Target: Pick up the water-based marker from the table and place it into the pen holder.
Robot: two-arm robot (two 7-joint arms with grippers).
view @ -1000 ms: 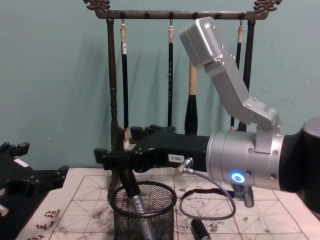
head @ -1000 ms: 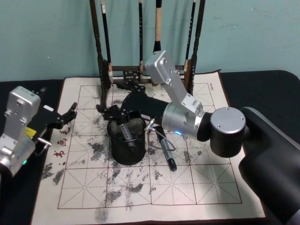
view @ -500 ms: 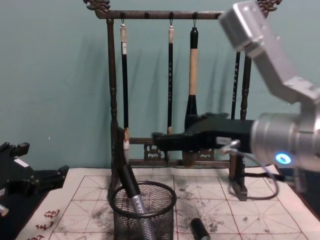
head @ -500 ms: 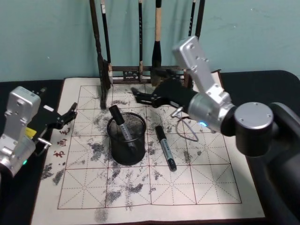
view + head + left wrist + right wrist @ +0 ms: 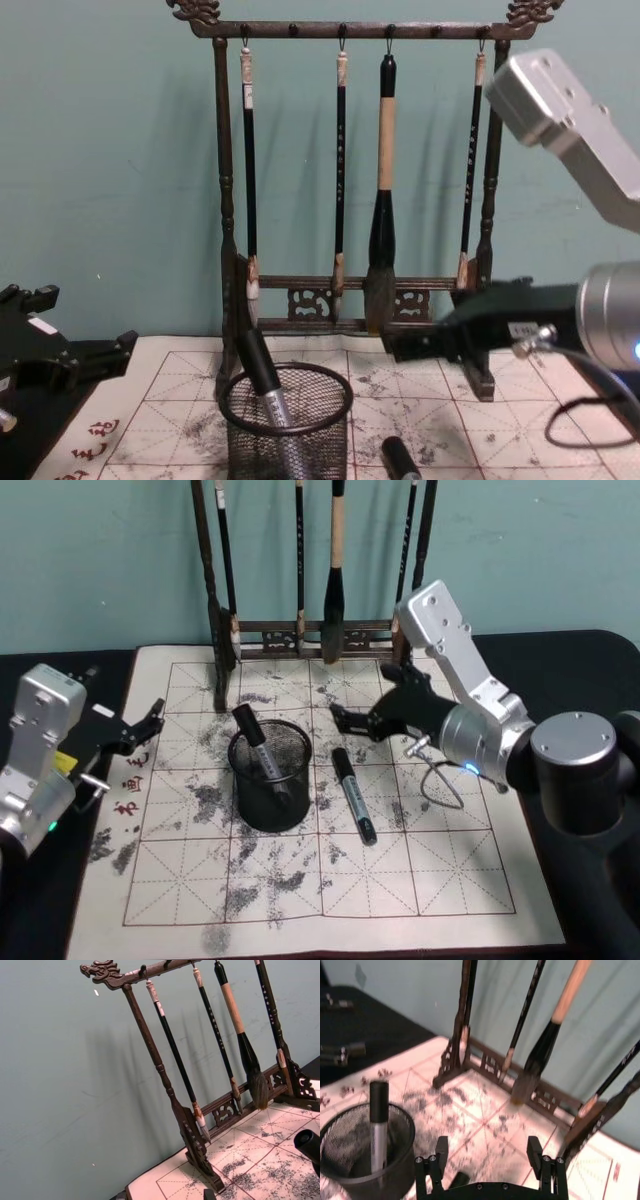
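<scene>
1. The marker [image 5: 250, 730] is leaning inside the pen holder [image 5: 262, 805], with a second marker [image 5: 353, 794] lying just right of it.
2. The right gripper [image 5: 342, 722] is hovering just beyond the pen holder, jaws open and empty. It should pull away without clipping the rim.
3. The left gripper [image 5: 140, 730] is sitting well left of the pen holder, jaws open.

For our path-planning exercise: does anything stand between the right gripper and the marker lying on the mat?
Nothing visible does. The right gripper, jaws open, hovers just beyond the marker, which lies on the mat right of the pen holder. The left gripper sits parked at left.
</scene>
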